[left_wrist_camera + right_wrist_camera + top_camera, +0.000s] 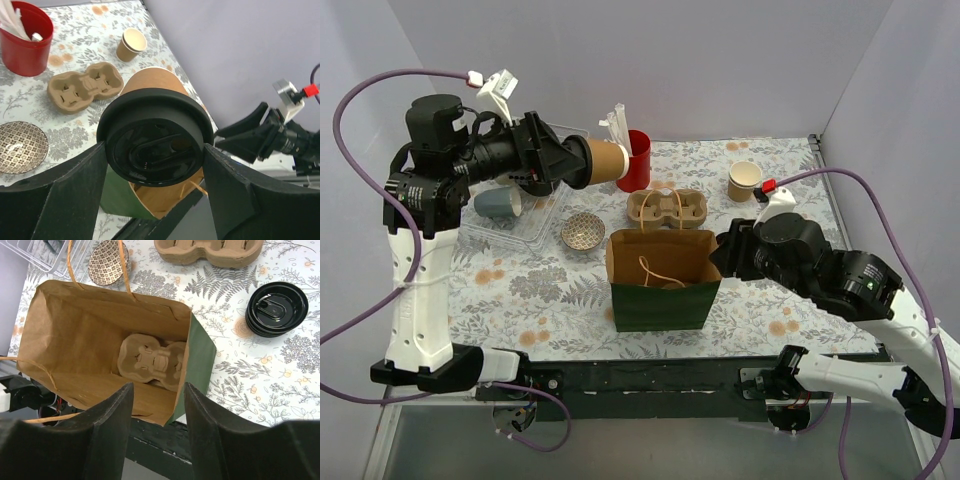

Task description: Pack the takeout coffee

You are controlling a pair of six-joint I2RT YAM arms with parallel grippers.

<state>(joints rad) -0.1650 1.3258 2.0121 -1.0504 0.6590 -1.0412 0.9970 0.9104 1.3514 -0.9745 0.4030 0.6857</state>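
Note:
The takeout coffee (pixel 607 160), a brown kraft cup with a black lid (pixel 155 135), lies sideways in the air beside the red cup, above and behind the bag. My left gripper (pixel 582 165) is shut on it at the lid end, with a finger (pixel 75 190) on each side. The green paper bag (pixel 665 290) stands open, brown inside (pixel 75 340), with a moulded cup carrier (pixel 152 360) on its bottom. My right gripper (pixel 725 250) hovers at the bag's right rim. Its jaws (pixel 157 425) are open, and the bag's near right corner shows between them, untouched.
A red cup (pixel 638 160) of straws, a stack of cup carriers (pixel 666 208) and a tan lidless cup (pixel 744 181) stand behind the bag. A patterned bowl (pixel 582 231) and a clear tray (pixel 535 215) with a grey-blue mug (pixel 498 203) lie left. Black lids (pixel 277 307) are stacked right of the bag.

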